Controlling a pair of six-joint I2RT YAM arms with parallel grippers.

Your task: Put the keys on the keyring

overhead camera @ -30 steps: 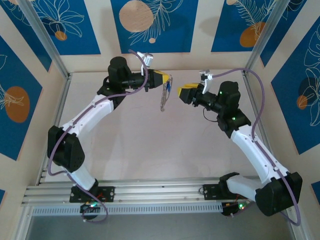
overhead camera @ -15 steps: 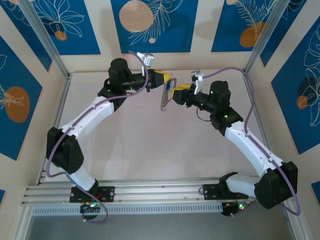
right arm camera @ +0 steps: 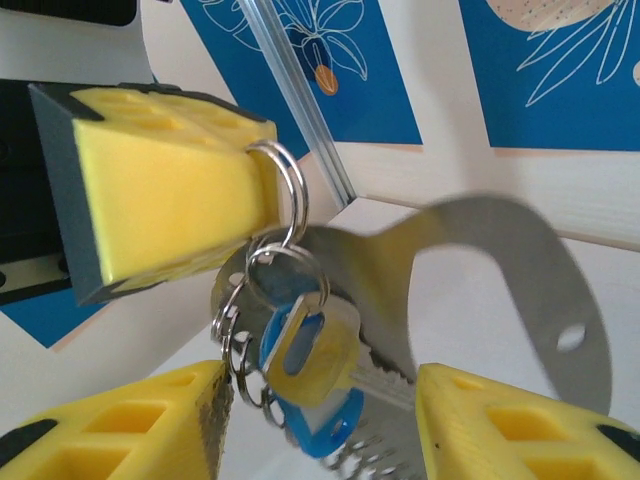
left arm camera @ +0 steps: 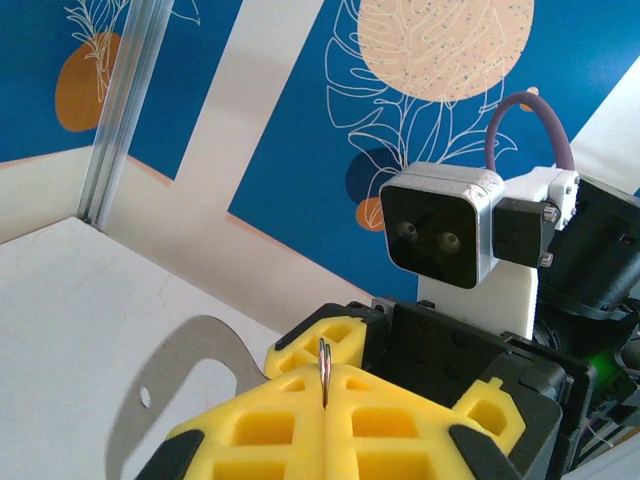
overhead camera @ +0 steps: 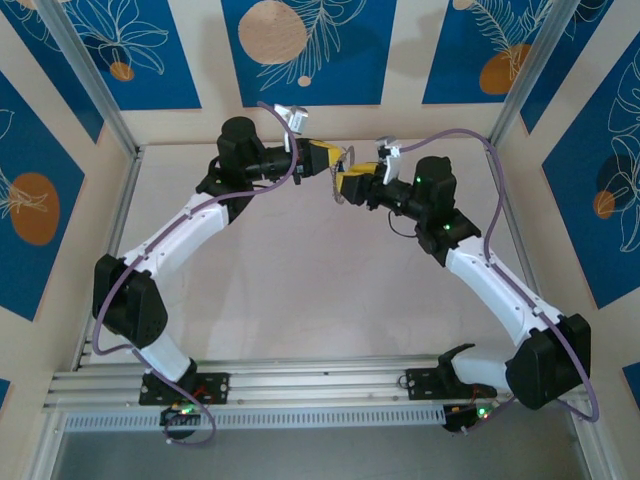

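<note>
left claw [overhead camera: 326,160]: upper centre of the overhead view, held above the desk [overhead camera: 300,300]; yellow fingers [left arm camera: 250,430] pressed together at the bottom of the left wrist view, pinching a thin top ring [left arm camera: 323,360] edge-on between their tips

keyring [right arm camera: 490,270]: hangs in the air from that pinched ring, between the two claws; flat grey tag with a large oval opening and a small hole near its edge, blurred at centre right of the right wrist view; a chain [right arm camera: 235,345] of small silvery links dangles at its left side

key [right arm camera: 322,412]: blue head, lower centre of the right wrist view; hangs below the top ring in front of the tag; pale toothed blade points to the right

right claw [right arm camera: 318,405]: faces the left claw, just right of it in the overhead view; jaws part open, one yellow finger at the lower left and one at the lower right of its own view; key and chain lie between them; the lower-left finger is just beside the chain, contact cannot be told; nothing gripped

camera box [left arm camera: 440,235]: grey, two lenses, upper right of the left wrist view, mounted on the right arm's wrist
</note>
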